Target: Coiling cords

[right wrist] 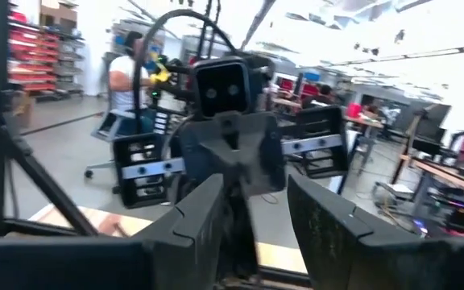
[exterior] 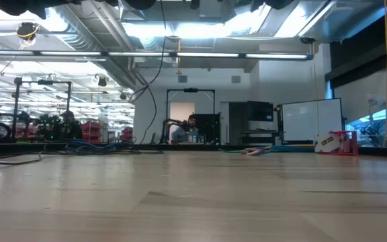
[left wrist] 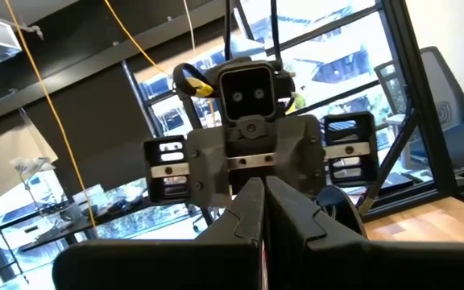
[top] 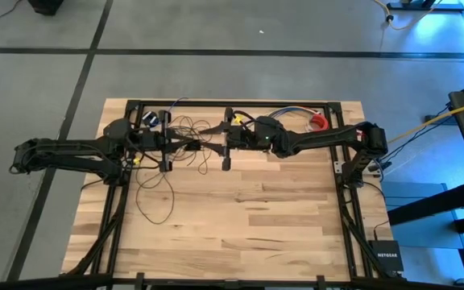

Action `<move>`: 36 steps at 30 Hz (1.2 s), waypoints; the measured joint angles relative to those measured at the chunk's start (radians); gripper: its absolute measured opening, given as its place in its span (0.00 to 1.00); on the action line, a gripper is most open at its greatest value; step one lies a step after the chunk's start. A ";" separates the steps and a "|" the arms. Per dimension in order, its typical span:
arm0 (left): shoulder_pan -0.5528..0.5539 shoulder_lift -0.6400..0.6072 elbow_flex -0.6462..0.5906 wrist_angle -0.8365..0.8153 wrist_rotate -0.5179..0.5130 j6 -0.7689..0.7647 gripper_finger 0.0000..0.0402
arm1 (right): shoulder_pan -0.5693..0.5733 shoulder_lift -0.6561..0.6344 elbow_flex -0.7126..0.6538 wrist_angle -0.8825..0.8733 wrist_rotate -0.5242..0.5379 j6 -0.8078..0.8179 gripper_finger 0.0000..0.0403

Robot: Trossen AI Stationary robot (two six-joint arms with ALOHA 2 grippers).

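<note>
Left pincer (top: 185,145) clamped on cords (top: 161,189), raised above surface (top: 240,225); right pincer (top: 225,138) spread, empty, faced opposite, likely for handover.

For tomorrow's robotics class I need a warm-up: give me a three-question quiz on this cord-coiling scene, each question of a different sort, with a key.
1. True or false: the left gripper has its fingers pressed together.
2. Multiple choice: in the high view, where do the loops of the cords mostly lie? A) under and in front of the left arm, B) beside the network box, C) off the table.
3. Fill in: the two grippers are raised near the table's far edge and point ____ each other.

Key: 1 true. 2 A. 3 toward; each wrist view shows the other arm's camera head-on, and the right gripper stands open.
</note>
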 joint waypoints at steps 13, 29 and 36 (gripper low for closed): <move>0.000 0.000 0.000 0.004 0.006 0.000 0.00 | -0.014 0.001 0.000 0.007 -0.048 0.000 0.35; 0.000 0.042 0.000 0.063 0.019 0.003 0.00 | -0.011 0.034 0.001 0.062 -0.091 0.005 0.35; 0.000 0.065 0.000 0.099 0.018 0.003 0.00 | -0.018 0.033 0.006 0.039 -0.097 0.008 0.29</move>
